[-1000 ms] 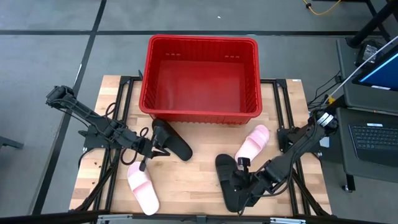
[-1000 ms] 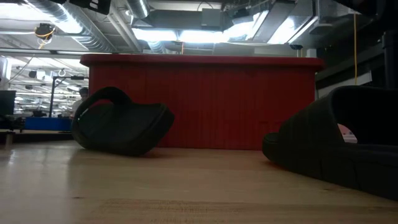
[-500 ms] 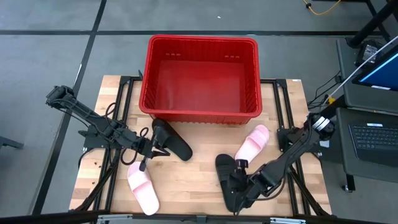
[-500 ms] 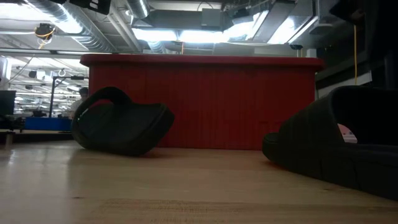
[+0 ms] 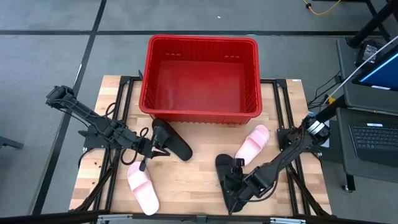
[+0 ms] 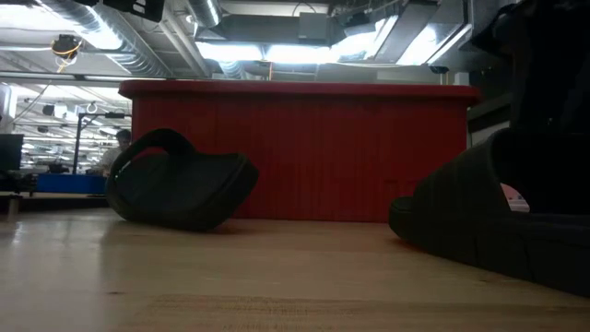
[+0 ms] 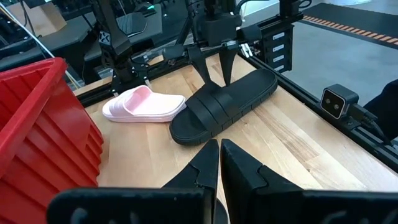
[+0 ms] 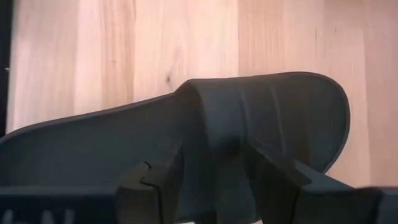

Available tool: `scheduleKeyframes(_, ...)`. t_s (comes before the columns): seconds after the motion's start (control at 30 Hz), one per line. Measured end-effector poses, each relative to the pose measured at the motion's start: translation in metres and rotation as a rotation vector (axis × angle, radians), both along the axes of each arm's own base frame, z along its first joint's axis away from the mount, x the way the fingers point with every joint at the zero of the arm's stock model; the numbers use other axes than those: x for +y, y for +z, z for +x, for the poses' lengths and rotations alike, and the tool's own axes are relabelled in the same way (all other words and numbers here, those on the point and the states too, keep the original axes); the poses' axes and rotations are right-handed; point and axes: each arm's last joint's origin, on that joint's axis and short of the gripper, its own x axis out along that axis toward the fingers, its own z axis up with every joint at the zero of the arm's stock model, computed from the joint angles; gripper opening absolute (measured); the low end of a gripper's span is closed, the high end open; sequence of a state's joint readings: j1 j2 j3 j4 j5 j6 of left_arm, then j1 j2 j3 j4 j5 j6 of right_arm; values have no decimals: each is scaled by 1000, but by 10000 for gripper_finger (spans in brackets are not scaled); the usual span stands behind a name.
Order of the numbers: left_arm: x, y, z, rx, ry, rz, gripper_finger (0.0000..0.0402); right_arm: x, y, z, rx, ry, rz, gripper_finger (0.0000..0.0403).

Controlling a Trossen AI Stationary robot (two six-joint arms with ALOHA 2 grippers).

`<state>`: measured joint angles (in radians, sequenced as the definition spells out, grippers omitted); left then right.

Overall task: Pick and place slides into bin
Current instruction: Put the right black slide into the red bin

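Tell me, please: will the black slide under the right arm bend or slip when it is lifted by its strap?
The black slide looks thick and moulded, so probably light and fairly stiff. Held by its wide strap, it may tilt. The right tool straddles that strap; its matte surface seems unlikely to slip.

My high camera looks straight down; the low one sits at table level, facing twelve o'clock. Both show the bin (image 5: 200, 76) (image 6: 300, 152). My wrist cameras sit close.
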<state>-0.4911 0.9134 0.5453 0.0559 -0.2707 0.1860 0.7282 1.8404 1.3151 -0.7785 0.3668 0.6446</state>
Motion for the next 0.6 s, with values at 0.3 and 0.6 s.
scheduleKeyframes(0.3,0,0,0,0,1,0,13,-1,0,0,-12,-12,-19,146)
scheduleKeyframes(0.6,0,0,0,0,2,0,13,0,1,2,-21,-11,13,127)
